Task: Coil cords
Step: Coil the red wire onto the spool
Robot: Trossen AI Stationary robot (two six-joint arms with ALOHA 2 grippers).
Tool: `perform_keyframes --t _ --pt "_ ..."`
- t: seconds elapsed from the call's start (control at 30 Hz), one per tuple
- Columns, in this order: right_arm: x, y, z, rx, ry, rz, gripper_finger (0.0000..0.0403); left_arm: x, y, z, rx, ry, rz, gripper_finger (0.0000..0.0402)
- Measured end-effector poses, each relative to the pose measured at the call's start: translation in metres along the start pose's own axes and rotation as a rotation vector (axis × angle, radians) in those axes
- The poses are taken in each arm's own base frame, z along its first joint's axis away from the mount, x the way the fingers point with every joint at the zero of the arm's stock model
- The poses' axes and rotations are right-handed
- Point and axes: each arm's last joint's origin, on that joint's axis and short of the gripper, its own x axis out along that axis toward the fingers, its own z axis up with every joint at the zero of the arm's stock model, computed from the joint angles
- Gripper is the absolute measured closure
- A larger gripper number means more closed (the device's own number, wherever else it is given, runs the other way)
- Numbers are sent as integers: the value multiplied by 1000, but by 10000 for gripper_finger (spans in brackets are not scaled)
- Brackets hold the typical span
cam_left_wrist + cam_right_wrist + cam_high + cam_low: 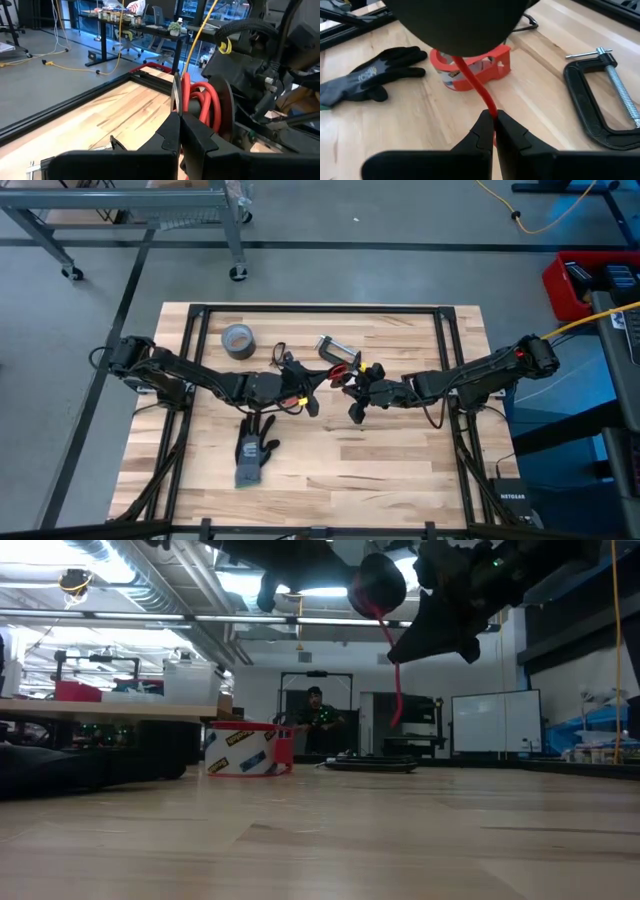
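Above the middle of the pale, straight-grained wooden table (400, 470), my two pincers meet over a coil of red cord (202, 105). My left pincer (178, 125) is pressed together, its dark matte fingers pinching the edge of the coil, whose smooth glossy loops lie stacked side by side like a flat spool. My right pincer (494, 125) is pressed together too, pinching a single straight strand of that same red cord, thin and rubbery, which runs up from my fingertips to the coil. From table height the strand hangs down in the air, well clear of the wood. A black cord (283, 358) lies in thin loops on the table just far of my left arm. Near me lies a limp grey-and-black knit glove (254, 452), palm flat. Far left sits a grey duct-tape roll (238, 339), round and dull. A black metal C-clamp (600, 100) with a threaded steel screw lies on the wood, and a red plastic tape dispenser (470, 70) sits beside the glove.
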Motion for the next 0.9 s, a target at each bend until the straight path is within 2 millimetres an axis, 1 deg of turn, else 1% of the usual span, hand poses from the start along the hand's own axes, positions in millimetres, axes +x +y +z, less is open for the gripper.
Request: perform_keyframes --t 0.3,0.57,0.9 --pt "0 -1 -1 -8 6 -14 389 -1 0 -2 6 16 1 401" --pt "0 -1 -1 -9 11 -12 360 -1 -1 -1 0 12 -1 401" --pt "0 0 -2 -9 41 37 329 -1 -2 1 -17 -6 -18 401"
